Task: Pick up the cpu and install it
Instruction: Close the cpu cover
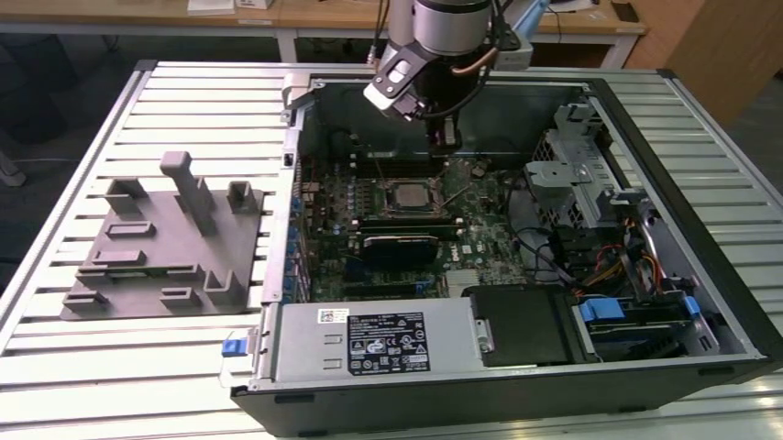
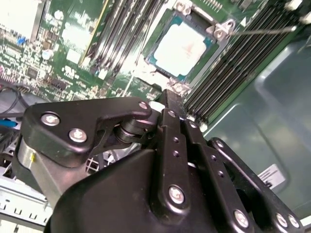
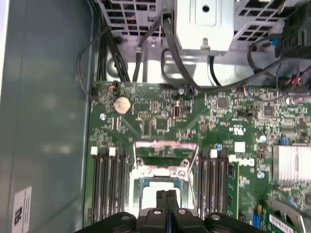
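**Exterior view: the chip is lying in its slot and the arm is hanging over it**

Exterior view is showing the arm reaching down into the open computer case, which is sitting on a metal table. The gripper is hanging over the far part of the green board, and it is not touching the board. A grey block with posts is standing on the table toward the exterior view's left, well away from the arm.

The chip is lying in the square slot in the middle of the board. In the second wrist view the chip is showing its pale shiny top, with long black slots running along both sides of it. In the first wrist view the gripper is pinching its two fingers tight together, and nothing is sitting between them. The chip is lying just past the fingertips.

What could be going wrong from here? I am thinking of three things.

- The fingers are hanging close over the chip. If the arm is dropping too far, the tips could be scratching the shiny top or pushing the chip crooked.
- The chip may not be sitting flat (I cannot tell from these pictures). Pressing on a crooked chip could be bending what is under it.
- A thin metal lever is sticking out near the slot, and a sideways move could be catching on it.
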Controlling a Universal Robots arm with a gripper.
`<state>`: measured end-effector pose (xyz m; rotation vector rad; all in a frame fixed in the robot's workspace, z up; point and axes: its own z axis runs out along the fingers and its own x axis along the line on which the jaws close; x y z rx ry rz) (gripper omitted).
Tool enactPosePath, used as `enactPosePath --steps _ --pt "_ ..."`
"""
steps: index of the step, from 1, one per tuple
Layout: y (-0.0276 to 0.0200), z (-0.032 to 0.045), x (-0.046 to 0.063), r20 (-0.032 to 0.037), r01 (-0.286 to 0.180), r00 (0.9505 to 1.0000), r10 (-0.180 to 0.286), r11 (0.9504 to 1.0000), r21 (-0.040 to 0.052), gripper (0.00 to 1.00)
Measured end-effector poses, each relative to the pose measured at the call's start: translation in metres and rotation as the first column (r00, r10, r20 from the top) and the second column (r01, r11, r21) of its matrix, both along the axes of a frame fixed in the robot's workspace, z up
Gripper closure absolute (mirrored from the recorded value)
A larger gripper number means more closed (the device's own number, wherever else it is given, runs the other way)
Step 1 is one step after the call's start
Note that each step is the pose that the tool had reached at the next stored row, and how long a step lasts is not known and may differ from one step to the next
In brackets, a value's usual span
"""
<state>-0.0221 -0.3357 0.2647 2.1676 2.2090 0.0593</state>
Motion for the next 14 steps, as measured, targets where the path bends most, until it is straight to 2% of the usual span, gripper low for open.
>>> enactPosePath --steps 9,14 --pt "0.0000 0.0000 0.022 0.0000 0.000 1.0000 0.000 1.0000 0.0001 0.89" --pt "0.0000 0.0000 0.039 -0.0001 0.000 1.0000 0.000 1.0000 -0.0001 0.89"
